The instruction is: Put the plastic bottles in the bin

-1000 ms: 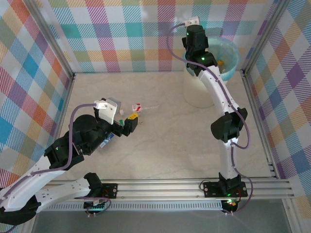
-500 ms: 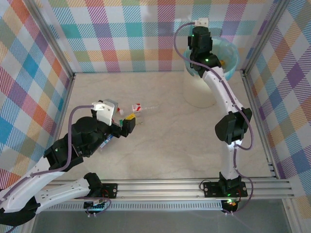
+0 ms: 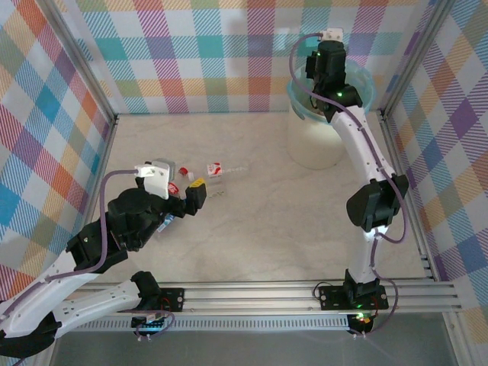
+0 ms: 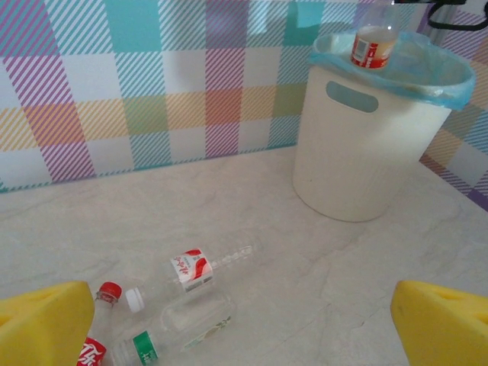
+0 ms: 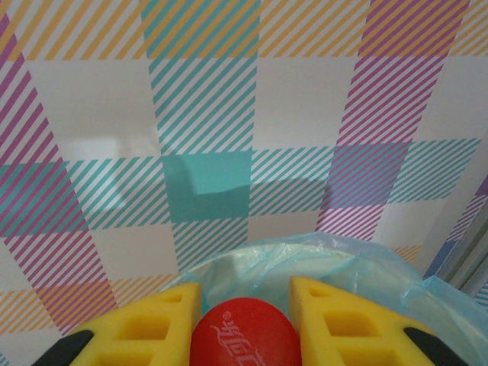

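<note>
My right gripper [image 5: 244, 290] is shut on a red-capped bottle [image 5: 244, 339], held upright above the blue-lined white bin [image 5: 358, 267]. In the left wrist view that bottle [image 4: 374, 42] hangs over the bin's [image 4: 358, 160] mouth. My left gripper [image 4: 244, 328] is open, its yellow fingers [image 4: 46, 324] wide apart, well above the table. Ahead of it lie a clear bottle with a red-and-white label [image 4: 194, 271], a clear green-labelled one [image 4: 179, 328] and a red-capped one [image 4: 97, 347]. From above, the left gripper [image 3: 200, 191] sits beside the red-labelled bottle [image 3: 217, 168].
The bin [image 3: 314, 145] stands at the back right, close to the checked back wall. A blue-labelled bottle [image 3: 169, 223] lies partly under the left arm. Metal frame rails [image 3: 404, 191] edge the table on both sides.
The right arm has shifted a little right, still holding its bottle over the bin. The left arm has shifted a little left, still open.
</note>
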You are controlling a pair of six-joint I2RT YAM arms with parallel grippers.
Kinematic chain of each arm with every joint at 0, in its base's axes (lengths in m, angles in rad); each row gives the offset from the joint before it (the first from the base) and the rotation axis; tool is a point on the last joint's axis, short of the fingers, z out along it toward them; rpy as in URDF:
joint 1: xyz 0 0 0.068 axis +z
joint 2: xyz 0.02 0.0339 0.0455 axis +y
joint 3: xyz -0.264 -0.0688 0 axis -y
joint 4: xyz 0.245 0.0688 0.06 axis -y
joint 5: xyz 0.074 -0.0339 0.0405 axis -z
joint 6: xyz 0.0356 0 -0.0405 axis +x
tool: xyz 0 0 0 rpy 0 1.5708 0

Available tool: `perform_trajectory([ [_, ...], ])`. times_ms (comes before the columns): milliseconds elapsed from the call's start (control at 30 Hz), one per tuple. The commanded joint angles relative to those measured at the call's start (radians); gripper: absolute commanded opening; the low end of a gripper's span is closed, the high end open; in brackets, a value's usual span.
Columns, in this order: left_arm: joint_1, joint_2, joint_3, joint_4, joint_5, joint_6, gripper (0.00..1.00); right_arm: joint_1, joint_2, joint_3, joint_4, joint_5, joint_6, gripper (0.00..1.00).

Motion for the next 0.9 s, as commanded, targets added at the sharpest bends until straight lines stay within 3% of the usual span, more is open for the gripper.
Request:
perform_trajectory([
  [0, 0.009, -0.008, -0.017, -0.020, -0.039, -0.040, 1.00, -0.008, 0.090, -0.091, -0.312, -0.070, 0.093, 0.05],
  [167, 0.009, -0.004, -0.008, -0.025, -0.061, -0.039, 1.00, -0.014, 0.104, -0.091, -0.307, -0.085, 0.098, 0.06],
  [267, 0.009, -0.006, -0.004, -0.025, -0.070, -0.047, 1.00, -0.007, 0.107, -0.063, -0.330, -0.101, 0.098, 0.00],
  [467, 0.010, -0.010, -0.018, -0.010, -0.084, -0.052, 1.00, 0.081, 0.058, -0.093, -0.196, 0.109, -0.149, 0.00],
  [600, 0.012, 0.003, -0.016, -0.001, -0.084, -0.038, 1.00, 0.113, 0.000, -0.178, 0.012, 0.247, -0.327, 0.00],
  [700, 0.013, 0.008, -0.012, -0.002, -0.084, -0.028, 1.00, 0.115, -0.060, -0.277, 0.164, 0.277, -0.401, 0.00],
  [867, 0.016, 0.005, -0.023, 0.005, -0.088, -0.031, 1.00, 0.111, -0.125, -0.345, 0.189, 0.292, -0.399, 0.00],
])
